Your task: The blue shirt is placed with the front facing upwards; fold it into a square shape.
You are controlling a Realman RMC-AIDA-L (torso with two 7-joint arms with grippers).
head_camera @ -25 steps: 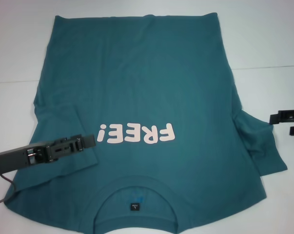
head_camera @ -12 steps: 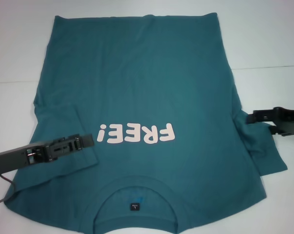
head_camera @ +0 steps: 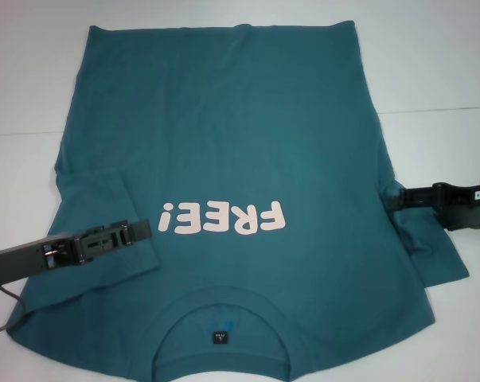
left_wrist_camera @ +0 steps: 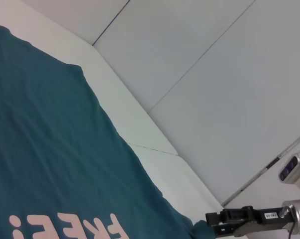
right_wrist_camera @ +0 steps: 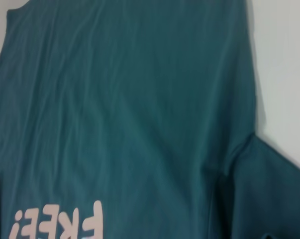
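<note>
Shirt (head_camera: 232, 151): one, teal-blue, spread front-up on a white table (head_camera: 439, 64), its collar (head_camera: 221, 314) nearest the robot and its hem at the far end. A small dark label (head_camera: 220, 337) sits inside the collar. Just beyond it, pale pink "FREE!" lettering (head_camera: 224, 218) runs across the chest, reading upside down from the head view.

Two grippers are in view. The left gripper (head_camera: 140, 231) is held high over the shirt's left sleeve (head_camera: 104, 239), which is folded inward onto the body; its tip stops just beside the exclamation mark. I cannot tell how far its fingers are apart or whether they have hold of cloth. The right gripper (head_camera: 397, 199) comes in from the right edge, its tip at the rumpled right sleeve (head_camera: 431, 247), where the sleeve meets the body. Whether it has closed on the fabric cannot be told; the left wrist view shows it (left_wrist_camera: 214, 225) meeting a bunched bit of teal cloth.

Farther off, the shirt's body lies mostly flat with faint creases. A seam (head_camera: 431, 112) crosses the table beside the shirt's right edge.
</note>
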